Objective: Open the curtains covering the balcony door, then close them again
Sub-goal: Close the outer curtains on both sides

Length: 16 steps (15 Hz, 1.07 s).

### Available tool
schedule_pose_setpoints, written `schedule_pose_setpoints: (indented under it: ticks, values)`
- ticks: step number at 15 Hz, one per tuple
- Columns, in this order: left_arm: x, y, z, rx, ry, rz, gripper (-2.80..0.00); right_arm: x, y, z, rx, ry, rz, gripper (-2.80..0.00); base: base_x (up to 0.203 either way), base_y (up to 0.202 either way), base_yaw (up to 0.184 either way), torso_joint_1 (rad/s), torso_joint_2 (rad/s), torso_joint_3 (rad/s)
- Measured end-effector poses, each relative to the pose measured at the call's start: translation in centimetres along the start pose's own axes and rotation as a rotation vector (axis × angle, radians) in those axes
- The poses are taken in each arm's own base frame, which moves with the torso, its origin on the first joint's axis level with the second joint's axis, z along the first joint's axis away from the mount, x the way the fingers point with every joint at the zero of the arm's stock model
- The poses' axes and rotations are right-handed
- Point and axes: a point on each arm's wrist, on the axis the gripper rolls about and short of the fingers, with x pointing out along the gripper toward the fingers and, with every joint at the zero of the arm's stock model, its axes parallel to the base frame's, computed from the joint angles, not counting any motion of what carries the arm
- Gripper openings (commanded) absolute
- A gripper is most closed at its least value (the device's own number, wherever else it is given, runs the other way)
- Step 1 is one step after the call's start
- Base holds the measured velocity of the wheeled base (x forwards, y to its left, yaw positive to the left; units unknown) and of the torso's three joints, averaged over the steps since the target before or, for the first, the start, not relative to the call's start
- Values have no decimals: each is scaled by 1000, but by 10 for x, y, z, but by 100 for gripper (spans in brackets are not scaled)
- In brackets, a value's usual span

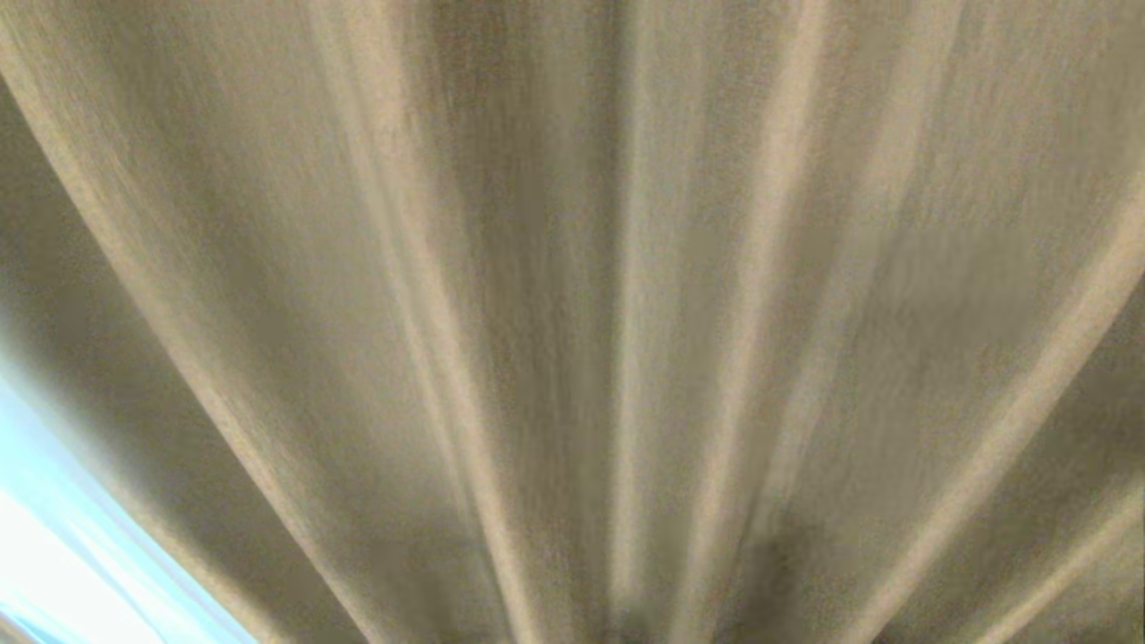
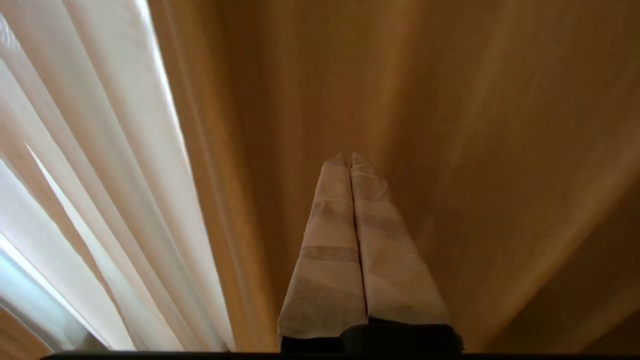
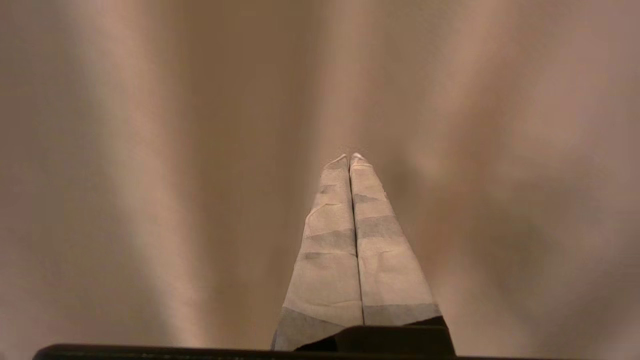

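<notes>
The thick curtains [image 1: 626, 313] hang close ahead, with the sheer layer [image 1: 54, 555] at their left edge.

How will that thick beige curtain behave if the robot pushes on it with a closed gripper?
The thick beige curtain hangs in long soft pleats, so it will probably yield and fold rather than slide as one piece. Its woven, opaque look suggests more weight than the sheer white layer beside it. The right gripper is shut with nothing between its wrapped fingers, so the fabric may slip past.
</notes>
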Motion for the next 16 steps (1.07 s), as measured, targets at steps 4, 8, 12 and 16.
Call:
schedule_pose_setpoints:
  ticks: [4, 8, 12, 16]
  values:
    - [0, 0, 0, 0, 0, 0, -280, -20, -1, -43, -16, 5, -21, -280, 0, 0, 0, 0, 0, 0]
    - [0, 0, 0, 0, 0, 0, -280, -38, 0, -64, -30, 48, 65, -280, 0, 0, 0, 0, 0, 0]
    - [0, 0, 0, 0, 0, 0, -280, -61, 2, -89, -48, 166, 73, -280, 0, 0, 0, 0, 0, 0]
    - [0, 0, 0, 0, 0, 0, -280, -76, 3, -106, -48, 207, 94, -280, 0, 0, 0, 0, 0, 0]
